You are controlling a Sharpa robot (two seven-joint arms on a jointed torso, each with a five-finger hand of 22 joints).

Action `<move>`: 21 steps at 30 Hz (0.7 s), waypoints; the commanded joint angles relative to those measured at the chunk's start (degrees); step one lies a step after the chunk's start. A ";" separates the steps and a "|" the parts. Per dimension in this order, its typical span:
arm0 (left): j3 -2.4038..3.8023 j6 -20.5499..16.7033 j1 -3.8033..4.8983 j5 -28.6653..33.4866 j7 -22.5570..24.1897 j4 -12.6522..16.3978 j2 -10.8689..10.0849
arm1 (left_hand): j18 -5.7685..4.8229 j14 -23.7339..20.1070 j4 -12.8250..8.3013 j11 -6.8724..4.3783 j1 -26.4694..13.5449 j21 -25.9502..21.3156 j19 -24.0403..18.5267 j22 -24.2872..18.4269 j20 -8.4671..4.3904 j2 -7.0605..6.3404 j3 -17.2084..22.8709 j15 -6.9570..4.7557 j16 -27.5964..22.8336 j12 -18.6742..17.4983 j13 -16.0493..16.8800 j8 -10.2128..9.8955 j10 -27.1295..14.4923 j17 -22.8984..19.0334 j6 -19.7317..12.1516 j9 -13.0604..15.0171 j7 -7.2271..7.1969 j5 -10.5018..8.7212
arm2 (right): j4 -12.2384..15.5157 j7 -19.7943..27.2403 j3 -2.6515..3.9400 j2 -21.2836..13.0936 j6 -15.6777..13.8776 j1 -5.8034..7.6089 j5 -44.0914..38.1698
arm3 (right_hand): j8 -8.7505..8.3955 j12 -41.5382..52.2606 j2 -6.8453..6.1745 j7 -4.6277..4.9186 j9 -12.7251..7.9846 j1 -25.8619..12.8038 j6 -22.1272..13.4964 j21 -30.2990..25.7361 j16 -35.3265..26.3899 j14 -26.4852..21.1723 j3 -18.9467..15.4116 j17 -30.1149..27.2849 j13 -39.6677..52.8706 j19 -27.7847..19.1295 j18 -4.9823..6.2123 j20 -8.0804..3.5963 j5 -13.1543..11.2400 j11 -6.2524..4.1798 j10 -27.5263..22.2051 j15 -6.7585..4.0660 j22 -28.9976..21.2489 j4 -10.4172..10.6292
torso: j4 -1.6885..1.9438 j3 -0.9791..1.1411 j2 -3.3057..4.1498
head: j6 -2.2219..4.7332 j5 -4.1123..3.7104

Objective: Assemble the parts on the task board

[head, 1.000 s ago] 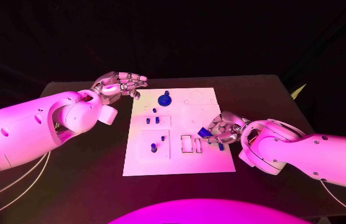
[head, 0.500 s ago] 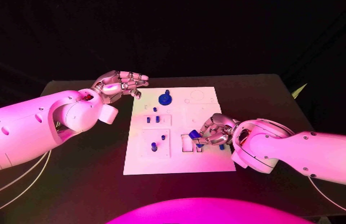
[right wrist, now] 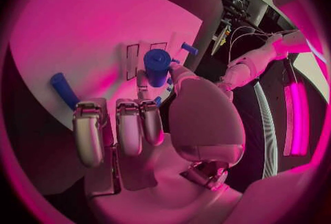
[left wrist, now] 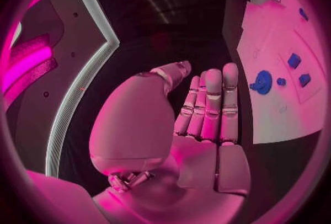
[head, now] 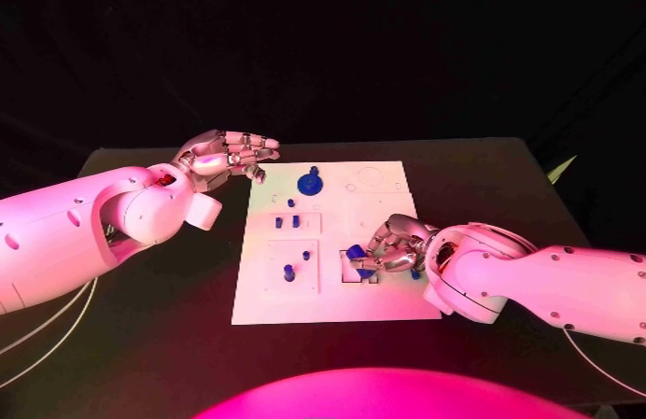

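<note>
The white task board [head: 337, 302] lies in the middle of the black table. My right hand [head: 387, 251] hovers low over its right half and pinches a blue cylindrical part [head: 357, 251] just above two rectangular slots [head: 366, 275]. In the right wrist view the blue part [right wrist: 157, 67] sits between thumb and a finger of that hand [right wrist: 138, 124], near the slots [right wrist: 132, 61]. My left hand [head: 226, 156] hangs at the board's far left corner holding nothing. The left wrist view shows its fingers [left wrist: 210, 108] straight and side by side.
A round blue gear [head: 310, 186] stands at the board's far edge. Small blue pegs [head: 286, 222] stand in the left recesses, and another peg [head: 287, 272] stands nearer me. One blue peg [right wrist: 63, 89] stands beside my right hand. Black table [head: 148, 316] surrounds the board.
My right hand has carried the blue part leftward from just right of the rectangular slots to over them. The left hand has stayed in place.
</note>
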 commanded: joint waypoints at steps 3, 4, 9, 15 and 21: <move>0.04 1.16 0.02 0.36 0.79 0.17 -0.01 | 0.83 -0.25 -0.18 -0.07 0.28 -0.22 -0.04 -0.03 0.15 0.00 0.24 0.21 -0.17 0.27 -0.05 -0.06 -0.36 -0.09 -0.53 0.06 0.00 0.01 | -0.20 -0.26 0.01 0.41 1.25 -0.25 -1.16 | 0.33 -0.23 -0.06 -3.11 0.24 -1.08 3.44 0.26 0.29 5.39 0.31 12.59 13.71 5.99 -0.82 -0.52 -0.39 -0.52 5.03 -0.46 15.07 -0.02 | -0.05 0.02 0.01 | -0.14 0.17; 0.04 1.17 0.02 0.36 0.79 0.17 -0.02 | 0.83 -0.25 -0.18 -0.07 0.28 -0.22 -0.04 -0.03 0.15 0.00 0.24 0.21 -0.17 0.27 -0.05 -0.06 -0.36 -0.09 -0.53 0.06 0.00 0.01 | -0.28 -0.29 0.01 0.48 1.23 -0.27 -1.22 | 0.36 -0.14 -0.07 -3.11 0.26 -1.22 3.47 0.26 0.29 5.38 0.30 12.56 13.77 5.99 -0.82 -0.52 -0.44 -0.52 5.07 -0.47 15.07 -0.01 | -0.04 0.03 0.00 | -0.14 0.17; 0.04 1.23 0.02 0.36 0.74 0.17 -0.06 | 0.83 -0.25 -0.18 -0.07 0.28 -0.22 -0.04 -0.03 0.15 0.00 0.24 0.21 -0.17 0.27 -0.05 -0.06 -0.36 -0.09 -0.53 0.06 0.00 0.01 | -0.61 -0.39 0.01 0.75 1.45 -0.34 -1.43 | 0.41 -0.27 -0.03 -3.13 0.32 -1.81 3.52 0.26 0.30 5.39 0.29 12.62 13.69 5.99 -0.82 -0.54 -0.59 -0.54 5.03 -0.49 15.07 0.02 | 0.00 0.01 -0.01 | -0.15 0.20; 0.04 1.27 0.03 0.36 0.70 0.19 -0.11 | 0.83 -0.25 -0.18 -0.07 0.28 -0.22 -0.04 -0.03 0.15 0.00 0.24 0.21 -0.17 0.27 -0.05 -0.06 -0.36 -0.09 -0.53 0.06 0.00 0.01 | -1.34 -0.72 0.01 1.21 1.05 -0.37 -2.22 | 0.53 -0.29 0.19 -3.19 0.48 -3.66 3.53 0.26 0.31 5.39 0.20 12.64 13.70 5.99 -0.82 -0.58 -1.23 -0.59 5.04 -0.52 15.07 0.05 | 0.01 -0.01 0.02 | -0.10 0.15; 0.04 1.28 0.03 0.36 0.67 0.22 -0.18 | 0.83 -0.25 -0.18 -0.07 0.28 -0.22 -0.04 -0.03 0.15 0.00 0.24 0.21 -0.17 0.27 -0.05 -0.06 -0.36 -0.09 -0.53 0.06 0.00 0.01 | -2.09 -0.99 0.01 1.96 0.93 -0.42 -3.16 | 0.81 -0.37 0.65 -3.28 0.83 -6.20 3.49 0.26 0.33 5.41 -0.08 12.76 13.69 5.99 -0.82 -0.64 -3.99 -0.67 5.04 -0.59 15.07 0.04 | 0.03 0.01 0.04 | -0.09 0.15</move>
